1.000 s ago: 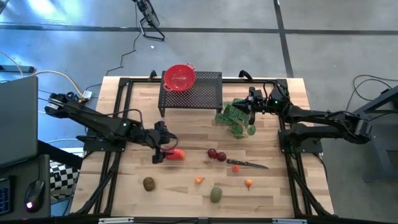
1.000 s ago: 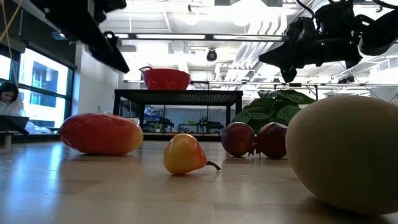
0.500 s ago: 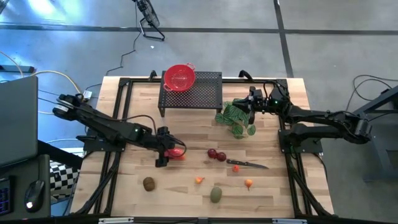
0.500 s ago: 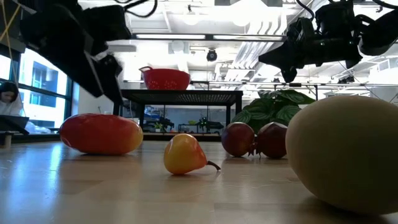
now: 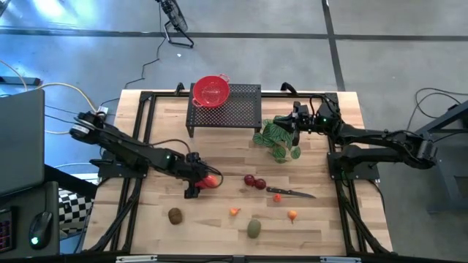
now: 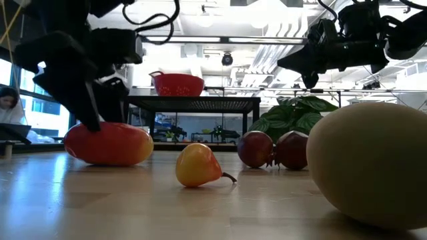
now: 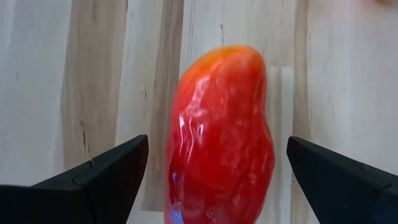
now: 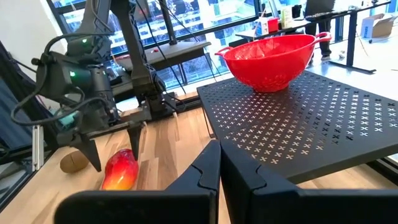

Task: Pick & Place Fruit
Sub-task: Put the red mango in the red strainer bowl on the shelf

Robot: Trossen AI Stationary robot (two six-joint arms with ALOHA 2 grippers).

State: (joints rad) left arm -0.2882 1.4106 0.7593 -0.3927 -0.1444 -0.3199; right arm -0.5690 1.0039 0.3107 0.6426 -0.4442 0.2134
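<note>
The red oblong fruit [image 5: 210,180] [image 7: 221,130] lies on its side on the wooden table, left of centre. My left gripper [image 5: 196,183] [image 7: 217,142] is open and points steeply down over the fruit's left end. One finger stands on either side of the fruit, with a gap showing at each. Two dark-red round fruits [image 5: 255,182], a brown oval one [image 5: 175,215], an olive-green oval one [image 5: 254,229] and two tiny orange ones [image 5: 234,212] [image 5: 292,215] lie on the table. My right gripper [image 5: 296,123] [image 8: 219,167] hangs shut and level at the far right.
A black-handled knife [image 5: 291,193] lies right of the dark-red fruits. A leafy green plant [image 5: 278,140] sits below my right gripper. At the far edge a red colander [image 5: 211,90] rests on a black perforated rack [image 5: 238,109]. Black frame rails run along both table sides.
My left gripper has come down toward the red oblong fruit and tipped more steeply downward, staying open. Its fingers now stand on either side of the fruit's left end. The fruit has not moved.
</note>
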